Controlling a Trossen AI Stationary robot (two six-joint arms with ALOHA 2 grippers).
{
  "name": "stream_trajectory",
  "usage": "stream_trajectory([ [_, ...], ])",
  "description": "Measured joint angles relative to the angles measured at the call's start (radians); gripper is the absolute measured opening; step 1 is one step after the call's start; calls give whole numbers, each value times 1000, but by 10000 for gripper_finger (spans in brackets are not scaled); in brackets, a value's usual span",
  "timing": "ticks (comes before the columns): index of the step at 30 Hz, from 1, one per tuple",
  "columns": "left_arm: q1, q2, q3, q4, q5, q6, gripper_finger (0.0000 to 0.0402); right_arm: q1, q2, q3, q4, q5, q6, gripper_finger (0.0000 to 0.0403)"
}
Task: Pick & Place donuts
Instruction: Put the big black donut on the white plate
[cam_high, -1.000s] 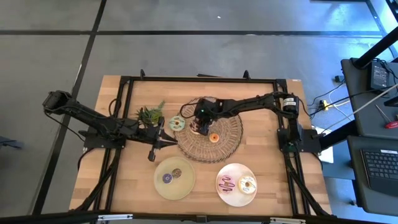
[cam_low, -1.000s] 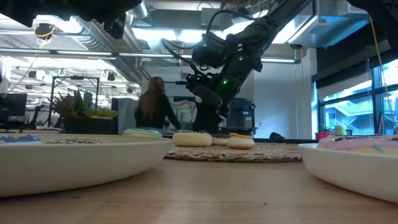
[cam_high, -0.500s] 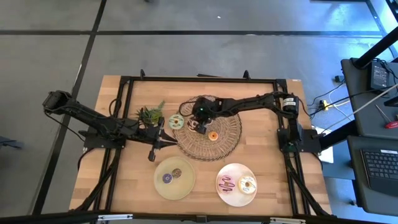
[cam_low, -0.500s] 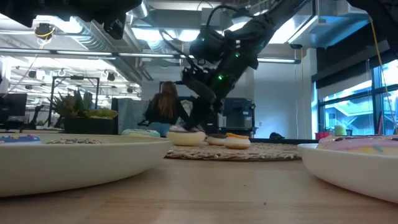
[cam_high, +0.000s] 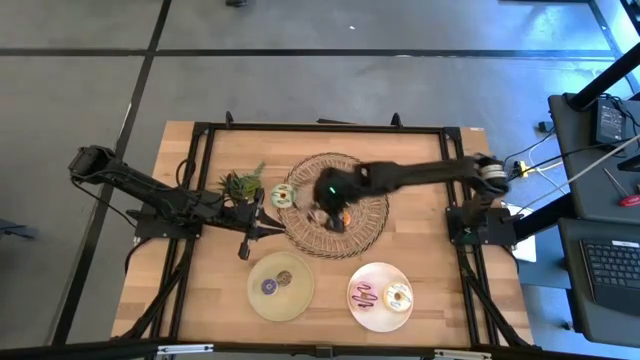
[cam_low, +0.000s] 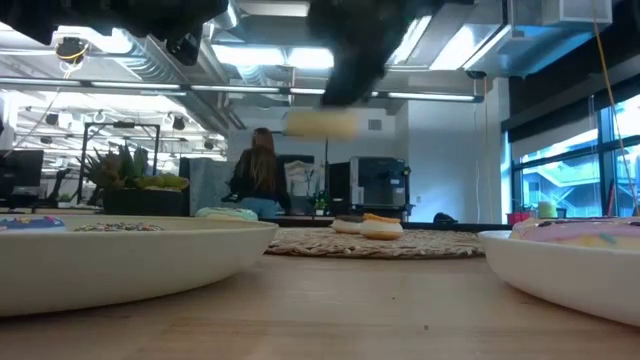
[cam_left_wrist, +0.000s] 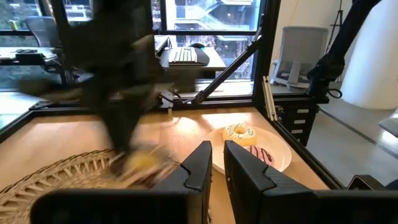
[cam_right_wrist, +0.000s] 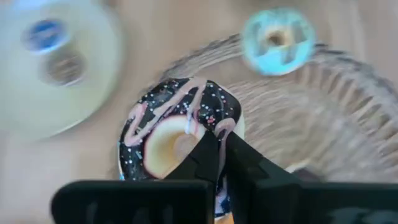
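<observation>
The dark-iced donut (cam_right_wrist: 177, 134), drizzled with pink and speckled with sprinkles, was pinched at its rim between the right gripper's (cam_right_wrist: 222, 149) nearly closed jaws and hung clear above the woven mat (cam_high: 360, 205). In the low view it showed as a pale blurred disc (cam_low: 320, 123) high over the counter (cam_low: 360, 310). Seen from overhead, the right gripper (cam_high: 330, 212) sat over the mat's middle, its arm reaching in from the right side.

A light blue donut (cam_high: 284, 196) lay at the mat's left edge, and in the right wrist view it appeared beyond the held one (cam_right_wrist: 277, 40). A small orange-topped donut (cam_low: 383, 226) rested on the mat, with another pale piece just beside it.

Nearer the front, a greenish plate (cam_high: 281, 286) carried a purple donut (cam_high: 269, 287) and a brownish one touching it. The pink plate (cam_high: 380, 297) to its right held a dark-striped pink donut (cam_high: 366, 295) and a white-iced donut (cam_high: 398, 296) side by side.

The left gripper (cam_high: 250, 232) waited left of the mat, near the small potted plant (cam_high: 241, 182), its jaws (cam_left_wrist: 214, 168) a narrow gap apart and holding nothing.

A person with long hair (cam_low: 257, 180) stood in the room behind. No readable writing or brand showed anywhere.
</observation>
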Motion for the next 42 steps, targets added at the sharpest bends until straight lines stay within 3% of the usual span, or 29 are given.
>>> stream_trajectory([
  [6, 0, 0, 0, -2, 1, -1, 40, 253, -172, -166, 5, 9, 241, 18],
  [14, 0, 0, 0, -2, 0, -3, 45, 546, -241, -392, 53, 267, 711, 20],
  [18, 0, 0, 0, -1, 0, -3, 41, 605, -242, -472, 92, 289, 860, 20],
  [24, 0, 0, 0, -2, 0, -2, 36, 665, -242, -524, 227, 269, 924, 20],
  [31, 0, 0, 0, -2, -1, 0, 41, 718, -242, -525, 226, 207, 984, 21],
  [37, 0, 0, 0, -9, -1, 0, 41, 795, -223, -525, 230, 304, 907, 21],
  [42, 0, 0, 0, -10, -1, 0, 36, 835, -163, -526, 331, 333, 896, 21],
])
